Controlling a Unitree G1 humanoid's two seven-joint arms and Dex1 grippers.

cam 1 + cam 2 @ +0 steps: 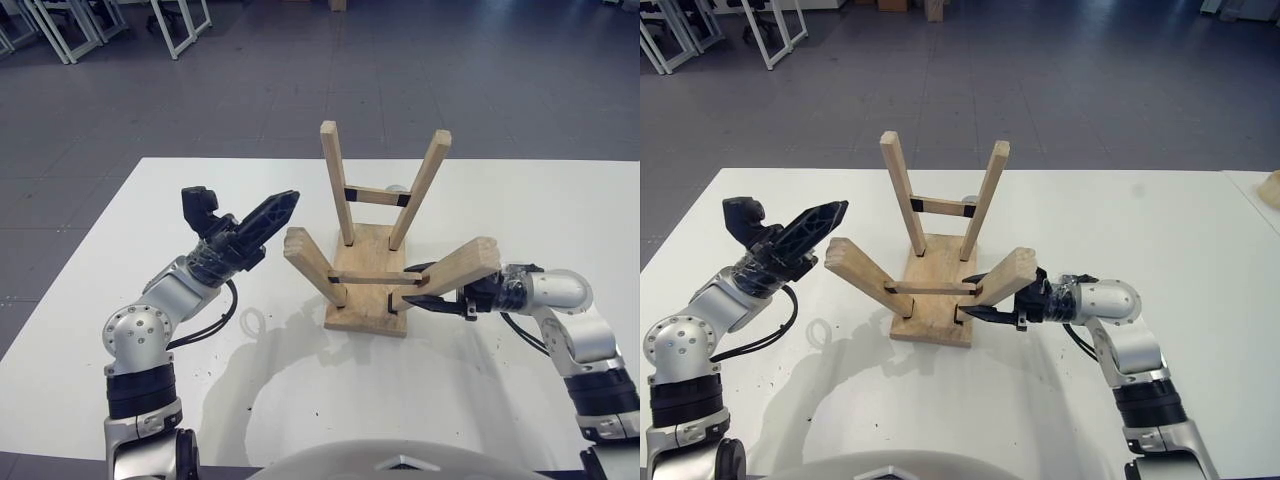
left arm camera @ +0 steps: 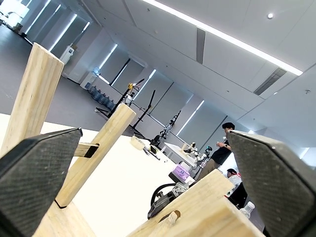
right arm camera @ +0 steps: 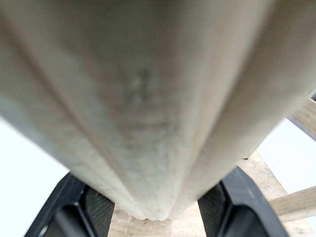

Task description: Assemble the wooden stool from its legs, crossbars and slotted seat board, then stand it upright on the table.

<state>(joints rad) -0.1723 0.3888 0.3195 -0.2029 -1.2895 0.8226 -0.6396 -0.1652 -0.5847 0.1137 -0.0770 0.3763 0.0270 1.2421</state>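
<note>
stool upside down on worktop, right hand on a leg, left hand apart and raised

the stool sat inverted near the middle of the white worktop, well away from its edges. the seat board lay flat on the worktop and all four legs pointed up, splayed outward. the far left leg and far right leg stood at the back, joined by the far crossbar with dark marks at both joints. the near left leg and near right leg leaned toward the robot and out to the sides, joined low down by the near crossbar, which ran just above the seat board.

the right hand came in low from the robot's right, its black fingers either side of the near right leg close to where the leg met the seat board. in the right wrist view the leg sat between the two pads with both pressed against it, so the hand was clamped on that leg.

the left hand was held up above the worktop, to the left of the near left leg and not touching it. its tip pointed toward the stool. the left wrist view had its fingers wide apart with nothing between them, and the stool legs in sight beyond them.
</note>
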